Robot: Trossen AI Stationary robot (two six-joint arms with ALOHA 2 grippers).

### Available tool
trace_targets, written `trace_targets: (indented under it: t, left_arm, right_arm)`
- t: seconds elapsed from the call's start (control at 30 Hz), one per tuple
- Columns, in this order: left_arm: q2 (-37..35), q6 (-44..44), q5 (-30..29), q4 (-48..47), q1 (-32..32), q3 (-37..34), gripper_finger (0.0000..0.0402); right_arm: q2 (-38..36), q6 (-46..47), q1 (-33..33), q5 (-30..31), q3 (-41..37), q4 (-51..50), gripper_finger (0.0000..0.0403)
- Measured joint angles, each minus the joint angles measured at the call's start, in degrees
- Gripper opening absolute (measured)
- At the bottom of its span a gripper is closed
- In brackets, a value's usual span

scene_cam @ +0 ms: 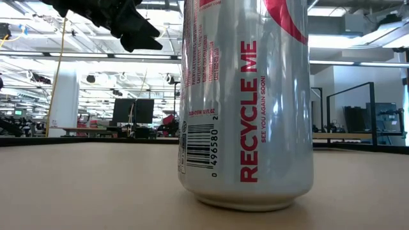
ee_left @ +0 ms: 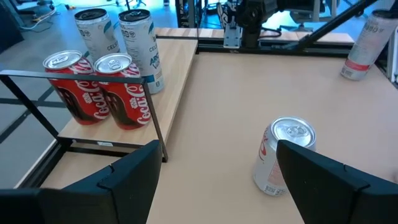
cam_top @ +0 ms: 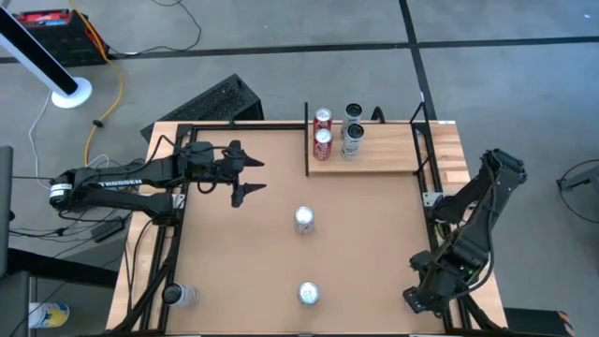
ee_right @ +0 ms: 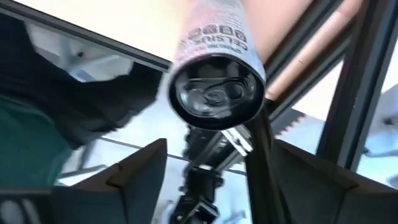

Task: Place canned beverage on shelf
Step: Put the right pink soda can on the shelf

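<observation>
The pale wood shelf lies at the table's far right, with a black upright bar on its left edge. Two red cans and two silver-and-dark cans stand on it. They also show in the left wrist view. A silver can with red print stands mid-table. A second one stands near the front edge and fills the low view. My left gripper is open and empty, above the table left of the middle can. My right gripper is open at the near right corner. A pale can shows ahead between its fingers, and I see no touch.
A black frame runs along the table's edges and past the shelf's right end. A can lies by the near left corner. The pale can at the near right corner also shows in the left wrist view. Bare tabletop lies between the cans.
</observation>
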Motion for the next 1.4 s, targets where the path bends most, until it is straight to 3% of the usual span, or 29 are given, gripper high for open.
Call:
trace_targets:
  t: [0.3, 0.6, 1.4]
  left_arm:
    - [0.02, -1.14, 0.02, 0.13, 0.0, 0.0, 0.0301]
    - [0.02, -1.71, 1.9, 0.55, 0.02, 0.0, 0.0301]
    - [0.02, 0.56, 1.88, -0.04, 0.02, 0.0, 0.0301]
  right_arm:
    - [3.42, -7.69, -1.19, -1.97, 0.0, -1.79, 0.0369]
    - [5.53, -17.53, -3.85, -2.01, -0.76, -2.49, 0.0382]
    - [6.41, -12.35, -0.63, 3.37, -0.7, -2.92, 0.0379]
